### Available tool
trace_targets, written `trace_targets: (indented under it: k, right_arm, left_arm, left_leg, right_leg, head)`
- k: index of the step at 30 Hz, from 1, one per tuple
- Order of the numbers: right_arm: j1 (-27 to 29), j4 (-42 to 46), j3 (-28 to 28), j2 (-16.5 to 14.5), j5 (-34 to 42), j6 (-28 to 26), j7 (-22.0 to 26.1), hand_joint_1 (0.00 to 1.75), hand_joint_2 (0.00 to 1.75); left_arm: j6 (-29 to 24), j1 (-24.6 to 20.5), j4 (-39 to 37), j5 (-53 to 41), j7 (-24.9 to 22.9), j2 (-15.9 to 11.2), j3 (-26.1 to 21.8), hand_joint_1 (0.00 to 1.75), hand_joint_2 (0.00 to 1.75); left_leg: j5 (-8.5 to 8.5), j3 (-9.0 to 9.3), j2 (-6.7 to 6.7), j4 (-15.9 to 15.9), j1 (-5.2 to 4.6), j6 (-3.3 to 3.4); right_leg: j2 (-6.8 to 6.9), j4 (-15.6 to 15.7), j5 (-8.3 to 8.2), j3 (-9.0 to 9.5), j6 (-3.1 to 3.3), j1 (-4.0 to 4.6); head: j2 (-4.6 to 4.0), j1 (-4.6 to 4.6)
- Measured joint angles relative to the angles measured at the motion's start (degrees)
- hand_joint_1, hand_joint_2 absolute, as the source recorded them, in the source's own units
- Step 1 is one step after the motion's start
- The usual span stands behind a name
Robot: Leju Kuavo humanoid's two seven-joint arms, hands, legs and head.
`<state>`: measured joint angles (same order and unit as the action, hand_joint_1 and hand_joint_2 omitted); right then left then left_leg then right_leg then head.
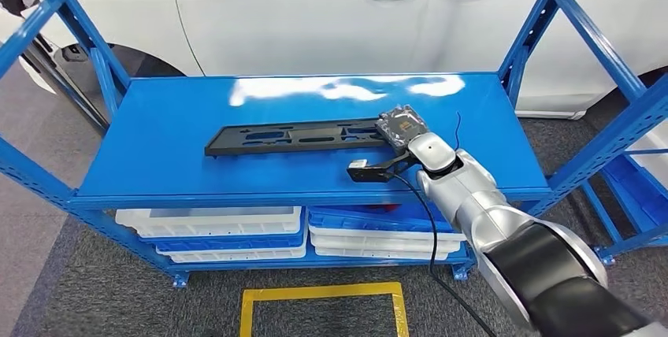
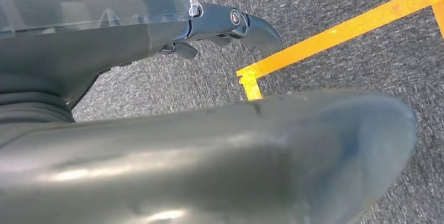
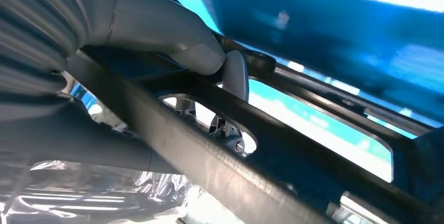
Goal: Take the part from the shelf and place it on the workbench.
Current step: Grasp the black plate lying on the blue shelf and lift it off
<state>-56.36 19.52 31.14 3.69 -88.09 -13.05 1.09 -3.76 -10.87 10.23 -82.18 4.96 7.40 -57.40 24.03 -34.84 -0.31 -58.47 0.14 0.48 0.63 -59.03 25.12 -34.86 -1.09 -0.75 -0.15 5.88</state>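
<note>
black part, right robot hand gripping

I'm seeing the long, flat black plastic part with rectangular cut-outs lying lengthwise on the glossy blue metal shelf, running left to right near its middle. Its right end is sitting under my right hand, whose thumb and fingers are pinching its rail.

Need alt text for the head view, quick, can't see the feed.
The right robot hand grips one end of a long black part lying on the blue shelf. A white car stands behind.
</note>
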Motion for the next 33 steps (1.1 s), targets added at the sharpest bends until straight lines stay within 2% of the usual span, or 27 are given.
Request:
trace_targets:
  k: [3, 4, 5, 7, 8, 9, 10, 11, 12, 14, 16, 18, 19, 21, 23, 24, 25, 26, 27, 29, 30, 33]
  right_arm:
    - [-0.1, 0.0, -0.2, -0.4, 0.6, -1.0, 1.0, 1.75, 1.75]
    - [-0.1, 0.1, -0.5, -0.4, 1.7, -1.6, 2.2, 1.75, 1.75]
    - [-0.1, 0.2, -1.0, -0.4, 3.4, -2.4, 3.9, 1.75, 1.75]
    - [0.2, 0.9, -3.1, 0.0, 9.9, -3.5, 10.1, 1.75, 1.75]
    - [0.5, 1.5, -4.5, 0.5, 14.4, -3.5, 14.2, 1.75, 1.75]
    - [1.0, 3.1, -6.0, 1.3, 20.1, -2.3, 18.8, 1.75, 1.75]
    - [1.7, 5.6, -7.5, 2.1, 26.5, -0.2, 23.0, 1.75, 1.75]
    - [2.3, 9.3, -8.9, 3.1, 33.3, 3.1, 26.1, 1.75, 1.75]
    - [3.0, 14.2, -10.1, 4.1, 41.1, 7.5, 28.0, 1.75, 1.75]
    - [3.6, 24.5, -11.2, 6.1, 56.4, 16.5, 27.4, 1.75, 1.75]
    - [4.1, 34.5, -11.5, 7.6, 70.5, 23.4, 24.1, 1.75, 1.75]
    - [4.8, 42.9, -12.1, 8.1, 81.3, 27.5, 21.1, 1.75, 1.75]
    - [5.4, 46.2, -12.4, 8.0, 85.3, 28.7, 20.2, 1.75, 1.75]
    - [7.1, 52.2, -12.9, 7.5, 92.0, 30.5, 19.2, 1.75, 1.75]
    - [9.8, 57.0, -13.2, 6.7, 97.0, 32.1, 18.9, 1.75, 1.75]
    - [11.5, 59.0, -13.2, 6.4, 98.9, 32.8, 18.9, 1.75, 1.75]
    - [13.4, 60.9, -13.3, 6.1, 100.6, 33.6, 18.9, 1.75, 1.75]
    - [15.2, 62.8, -13.3, 6.0, 101.9, 34.3, 19.0, 1.75, 1.75]
    - [16.7, 64.6, -13.2, 6.0, 102.9, 34.8, 19.1, 1.75, 1.75]
    - [19.3, 67.7, -13.1, 5.9, 104.2, 35.5, 19.7, 1.75, 1.75]
    - [20.7, 69.1, -13.0, 5.9, 104.5, 35.8, 20.2, 1.75, 1.75]
    - [26.6, 73.0, -12.8, 6.0, 104.1, 36.2, 22.4, 1.75, 1.75]
  left_arm:
    - [0.0, -0.1, 0.0, 0.0, -0.1, 0.0, 0.0, 0.00, 0.00]
    - [0.0, -0.1, 0.0, 0.0, -0.2, 0.0, 0.0, 0.00, 0.00]
    - [0.1, -0.1, 0.0, 0.1, -0.3, 0.0, 0.0, 0.00, 0.00]
    - [0.6, 0.0, 0.0, 0.4, -0.4, 0.0, 0.0, 0.00, 0.00]
    - [0.8, 0.0, 0.0, 0.7, -0.4, 0.0, 0.0, 0.00, 0.00]
    - [1.1, 0.1, 0.0, 0.9, -0.3, 0.0, 0.0, 0.00, 0.00]
    - [1.2, 0.2, 0.0, 1.1, -0.2, 0.0, -0.1, 0.00, 0.00]
    - [1.3, 0.2, 0.0, 1.3, -0.1, 0.0, -0.1, 0.00, 0.44]
    - [1.3, 0.2, 0.0, 1.5, 0.1, 0.0, -0.1, 0.00, 0.87]
    - [1.2, 0.3, 0.0, 2.3, 0.6, 0.0, -0.3, 0.00, 1.75]
    - [1.1, 0.7, 0.0, 3.5, 1.7, -0.1, -0.9, 0.00, 1.75]
    - [1.0, 1.3, 0.0, 5.0, 3.2, -0.2, -1.7, 0.00, 1.75]
    - [1.1, 1.5, 0.0, 5.9, 4.3, -0.3, -2.1, 0.00, 1.75]
    - [1.4, 1.6, 0.0, 8.0, 7.0, -0.3, -3.2, 0.00, 1.75]
    - [2.4, 1.7, 0.0, 10.2, 9.8, -0.2, -4.6, 0.00, 1.75]
    - [3.3, 1.8, 0.0, 11.4, 11.0, -0.2, -5.3, 0.00, 1.75]
    - [4.5, 1.9, 0.0, 12.6, 12.2, -0.2, -6.1, 0.00, 1.75]
    - [5.7, 2.0, 0.0, 13.6, 13.3, -0.2, -6.9, 0.00, 1.75]
    - [6.9, 2.1, 0.0, 14.4, 14.3, -0.2, -7.7, 0.00, 1.75]
    - [9.1, 2.3, 0.0, 15.5, 16.0, -0.3, -8.9, 0.00, 1.75]
    - [9.8, 2.3, 0.0, 15.8, 17.0, -0.3, -9.4, 0.00, 1.75]
    - [8.7, 2.6, 0.0, 15.4, 21.8, -0.4, -10.2, 0.00, 1.75]
  left_leg:
    - [0.36, -0.11, 0.02, -0.2, 0.15, -0.98]
    - [1.23, -0.61, 0.02, -1.4, 0.25, -1.27]
    - [2.72, -1.71, 0.01, -3.9, 0.33, -1.51]
    - [6.30, -5.07, 0.01, -11.3, 0.45, -1.91]
    - [7.38, -6.67, 0.01, -14.5, 0.49, -2.03]
    - [7.40, -7.50, 0.00, -16.0, 0.50, -2.07]
    - [6.41, -7.40, -0.01, -15.4, 0.49, -2.03]
    - [4.53, -6.28, -0.01, -12.7, 0.48, -1.93]
    - [2.40, -4.59, -0.05, -8.7, 0.46, -1.78]
    - [-0.10, -1.81, -0.27, -2.1, 0.13, -1.27]
    - [-0.33, -1.16, -0.52, -0.2, -0.33, -0.61]
    - [-0.60, -0.95, -0.53, 0.3, -0.41, 0.12]
    - [-0.72, -0.73, -0.46, 0.6, -0.37, 0.51]
    - [-0.80, -0.35, -0.26, 1.1, -0.25, 1.14]
    - [-0.60, -0.17, -0.09, 1.1, -0.24, 1.44]
    - [-0.47, -0.05, -0.03, 1.0, -0.20, 1.46]
    - [-0.33, 0.06, -0.01, 1.0, -0.15, 1.42]
    - [-0.16, 0.18, 0.00, 0.9, -0.09, 1.29]
    - [0.07, 0.28, 0.01, 0.6, -0.04, 1.09]
    - [0.60, 0.29, 0.07, 0.1, -0.20, 0.51]
    - [0.81, 0.31, 0.14, -0.1, -0.27, 0.21]
    - [1.24, 0.50, 0.41, -0.2, -0.10, -0.68]
  right_leg:
    - [-0.16, 0.5, -0.21, 0.22, 1.08, 0.16]
    - [-0.08, 0.7, -0.34, 0.36, 1.44, 0.10]
    - [0.03, 0.9, -0.44, 0.48, 1.73, 0.03]
    - [0.27, 0.9, -0.41, 0.53, 2.03, 0.15]
    - [0.36, 0.8, -0.38, 0.52, 2.08, 0.24]
    - [0.48, 0.7, -0.31, 0.51, 2.12, 0.31]
    - [0.59, 0.6, -0.21, 0.51, 2.10, 0.36]
    - [0.69, 0.5, -0.07, 0.52, 2.02, 0.36]
    - [0.79, 0.4, 0.11, 0.53, 1.87, 0.32]
    - [0.88, 0.2, 0.36, 0.40, 1.35, 0.34]
    - [0.93, 0.3, 0.36, 0.21, 0.74, 0.26]
    - [0.86, 0.2, 0.63, 0.15, 0.16, 0.02]
    - [0.66, -0.6, 1.33, -0.18, -0.02, -0.04]
    - [0.03, -5.7, 4.24, -2.50, -0.17, -0.05]
    - [-0.40, -13.3, 7.15, -6.33, -0.35, -0.01]
    - [-0.47, -15.5, 7.46, -7.59, -0.47, -0.07]
    - [-0.47, -15.6, 6.69, -7.85, -0.57, -0.14]
    - [-0.45, -13.4, 5.01, -7.00, -0.62, -0.23]
    - [-0.33, -9.5, 2.81, -5.22, -0.63, -0.34]
    - [-0.11, -2.5, 0.14, -1.99, -0.35, -0.23]
    - [-0.09, -0.7, -0.26, -1.17, -0.10, -0.10]
    - [-0.47, 0.0, -0.17, -0.81, 0.91, 0.18]
  head:
    - [0.00, 0.00]
    - [0.00, 0.01]
    - [0.00, 0.01]
    - [0.00, 0.01]
    - [0.00, 0.00]
    - [0.00, 0.00]
    - [0.00, 0.00]
    - [0.00, 0.00]
    - [0.00, 0.00]
    - [0.00, 0.00]
    - [0.00, 0.00]
    - [0.00, 0.00]
    - [0.00, 0.00]
    - [0.00, 0.00]
    - [0.00, 0.00]
    - [0.00, 0.00]
    - [0.00, 0.00]
    - [0.00, 0.00]
    - [0.00, 0.00]
    - [0.00, 0.00]
    - [0.00, 0.00]
    - [0.00, 0.00]
